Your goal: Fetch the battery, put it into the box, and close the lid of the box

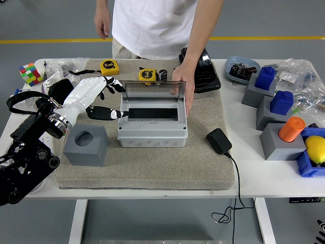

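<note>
Worktop (152, 190) edge runs along the bottom, white, with a beige mat (152, 162) spread over its middle. Nearest on the mat sits a grey cube block (86, 145) with a round hole in its top, and to the right of the mat's front a black power adapter (219, 141) trails its cord over the edge. Behind the block stands the grey box (152, 127), its clear lid (151, 90) tilted up at the back; the dark inside shows no battery that I can make out, so I cannot tell where it lies. The left hand (94, 99) hovers just left of the box, fingers (112, 86) spread loose and holding nothing, thumb pointing at the box wall. At the right side an orange cylinder (291, 129) stands in a grey holder, with blue blocks (281, 101) behind it. Farther back lie two yellow tape measures (109, 66), a Rubik's cube (30, 73) at far left, and a black tray (203, 71). A person's hand (183, 84) grips the lid's right edge from the far side.
</note>
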{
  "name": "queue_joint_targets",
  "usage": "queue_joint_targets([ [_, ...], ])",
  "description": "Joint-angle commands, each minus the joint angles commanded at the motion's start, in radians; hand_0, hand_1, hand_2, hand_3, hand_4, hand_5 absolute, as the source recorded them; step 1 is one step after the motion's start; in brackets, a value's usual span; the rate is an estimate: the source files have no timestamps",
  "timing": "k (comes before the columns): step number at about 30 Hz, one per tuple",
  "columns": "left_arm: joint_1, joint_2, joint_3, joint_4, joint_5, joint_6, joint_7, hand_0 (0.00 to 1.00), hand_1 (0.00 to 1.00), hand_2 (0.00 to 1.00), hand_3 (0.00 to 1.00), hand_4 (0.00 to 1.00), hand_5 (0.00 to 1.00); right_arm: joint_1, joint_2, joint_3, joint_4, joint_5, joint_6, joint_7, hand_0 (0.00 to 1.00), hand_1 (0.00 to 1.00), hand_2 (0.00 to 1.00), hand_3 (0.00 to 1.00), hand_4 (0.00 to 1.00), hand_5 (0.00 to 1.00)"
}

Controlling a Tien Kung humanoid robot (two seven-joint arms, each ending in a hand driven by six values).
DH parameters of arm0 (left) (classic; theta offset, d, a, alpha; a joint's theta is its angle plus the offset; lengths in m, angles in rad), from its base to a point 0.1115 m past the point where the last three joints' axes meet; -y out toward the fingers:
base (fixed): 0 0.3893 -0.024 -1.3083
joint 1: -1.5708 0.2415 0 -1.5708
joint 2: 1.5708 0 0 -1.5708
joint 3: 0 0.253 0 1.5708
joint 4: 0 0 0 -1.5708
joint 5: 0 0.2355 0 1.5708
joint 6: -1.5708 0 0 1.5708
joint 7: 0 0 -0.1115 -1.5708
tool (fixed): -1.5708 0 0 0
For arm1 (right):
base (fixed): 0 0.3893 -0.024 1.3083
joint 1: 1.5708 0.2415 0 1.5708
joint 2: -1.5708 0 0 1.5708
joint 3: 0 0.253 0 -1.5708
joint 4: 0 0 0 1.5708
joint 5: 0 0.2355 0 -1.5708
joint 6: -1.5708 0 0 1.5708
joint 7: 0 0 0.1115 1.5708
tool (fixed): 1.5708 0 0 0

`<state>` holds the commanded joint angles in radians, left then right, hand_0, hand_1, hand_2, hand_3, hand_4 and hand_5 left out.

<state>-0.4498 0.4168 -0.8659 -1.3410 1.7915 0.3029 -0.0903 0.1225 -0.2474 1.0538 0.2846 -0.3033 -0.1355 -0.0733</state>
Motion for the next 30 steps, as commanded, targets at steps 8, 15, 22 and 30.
queue_joint_targets([
  [8,-0.026,-0.028,-0.009,-0.005,-0.021,0.069,-0.041,0.305,0.545,0.571,0.601,0.998,0.375,0.001,0.0,-0.001,0.001,0.001,-0.002,0.001,0.626,0.651,0.639,0.534,0.954,0.422],
  [15,-0.077,-0.068,0.017,0.06,-0.03,0.007,0.007,0.503,0.663,0.654,0.708,0.998,0.584,-0.001,0.001,-0.006,0.001,0.003,-0.001,0.001,0.626,0.651,0.639,0.535,0.955,0.422],
  [22,-0.125,-0.114,0.071,0.135,-0.027,-0.034,0.046,0.676,0.754,0.728,0.752,0.998,0.735,0.0,0.003,-0.011,0.001,0.005,-0.002,0.003,0.625,0.651,0.64,0.534,0.956,0.422],
  [30,-0.126,-0.119,0.099,0.123,-0.024,-0.039,0.056,0.684,0.758,0.729,0.755,0.998,0.747,-0.002,0.003,-0.009,0.001,0.006,0.0,0.003,0.626,0.651,0.639,0.535,0.955,0.422],
])
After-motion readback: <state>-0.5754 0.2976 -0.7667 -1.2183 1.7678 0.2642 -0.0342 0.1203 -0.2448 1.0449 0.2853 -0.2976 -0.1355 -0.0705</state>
